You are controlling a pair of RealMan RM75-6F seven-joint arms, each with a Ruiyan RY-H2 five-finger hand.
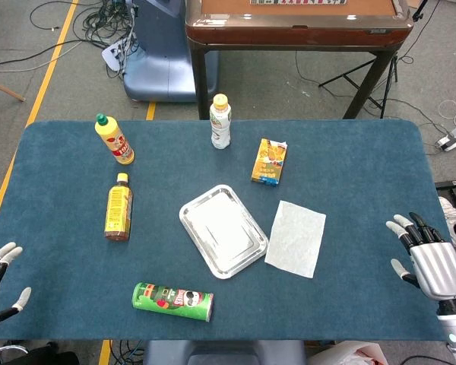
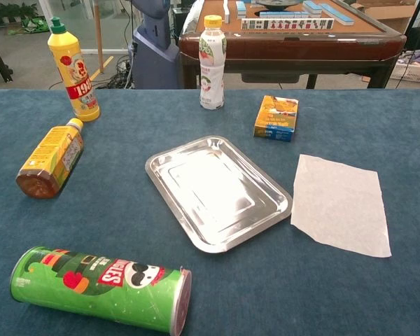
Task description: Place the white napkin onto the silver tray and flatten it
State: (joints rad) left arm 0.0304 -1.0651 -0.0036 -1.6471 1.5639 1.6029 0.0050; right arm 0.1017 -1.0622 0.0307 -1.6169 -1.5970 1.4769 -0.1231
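A robotics lab or test room: grey concrete floor (image 1: pixel 53 99) marked with yellow tape lines (image 1: pixel 52 59), loose black cables (image 1: pixel 99 23), a blue machine base (image 1: pixel 158 53), and a brown mahjong table (image 1: pixel 296 23) behind the blue felt tabletop (image 1: pixel 349 160).

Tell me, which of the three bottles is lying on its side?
The brown sauce bottle, left of the tray. The yellow bottle and white bottle stand upright.

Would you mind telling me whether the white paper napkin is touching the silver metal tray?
Cannot tell. In the chest view the white paper napkin's corner reaches the silver metal tray's rim, with neither a gap nor an overlap plainly visible.
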